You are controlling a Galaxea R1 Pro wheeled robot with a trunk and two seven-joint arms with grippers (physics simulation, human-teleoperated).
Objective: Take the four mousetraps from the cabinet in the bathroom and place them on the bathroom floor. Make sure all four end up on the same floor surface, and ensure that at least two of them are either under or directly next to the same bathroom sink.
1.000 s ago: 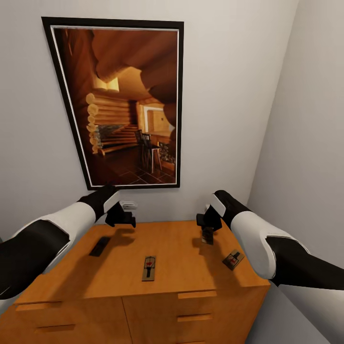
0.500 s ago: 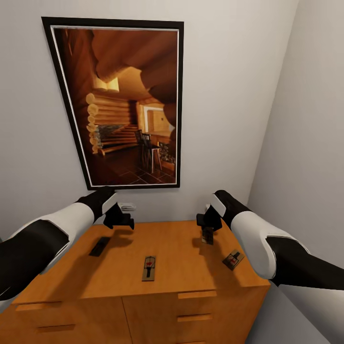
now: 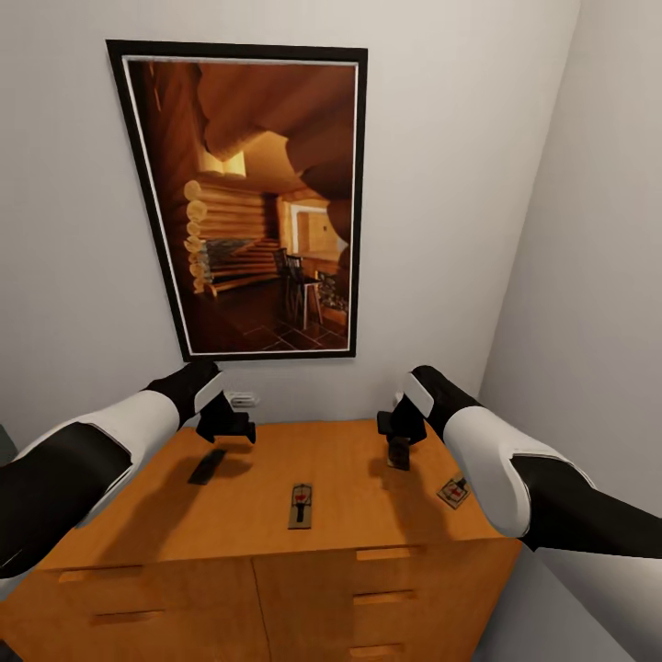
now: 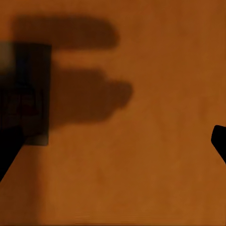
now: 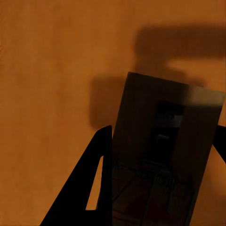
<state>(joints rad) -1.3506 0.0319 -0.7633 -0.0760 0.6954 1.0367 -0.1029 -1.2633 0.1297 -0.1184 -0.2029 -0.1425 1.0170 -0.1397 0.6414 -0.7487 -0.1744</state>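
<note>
The orange-brown cabinet (image 3: 354, 464) stands against the wall below me. My right gripper (image 3: 400, 439) is shut on one mousetrap (image 3: 399, 454), which it holds just above the top near the back right; the right wrist view has that mousetrap (image 5: 165, 155) between the dark fingers (image 5: 94, 188), its shadow on the wood. Another mousetrap (image 3: 301, 505) lies flat in the middle and a third (image 3: 453, 491) by the right edge. A shadowed mousetrap (image 3: 207, 466) lies at the left, just in front of my open left gripper (image 3: 226, 427); it sits beside one finger in the left wrist view (image 4: 28, 94).
A large framed picture (image 3: 257, 198) of a log-cabin interior hangs on the wall behind the cabinet. A small white wall plate (image 3: 243, 400) sits just above the top's back edge. A side wall (image 3: 588, 276) closes in at the right. Drawer fronts with bar handles (image 3: 386, 553) face me.
The whole picture has shifted, so the camera has moved, not the things. Both arms keep their places in view and the right gripper still holds its mousetrap.
</note>
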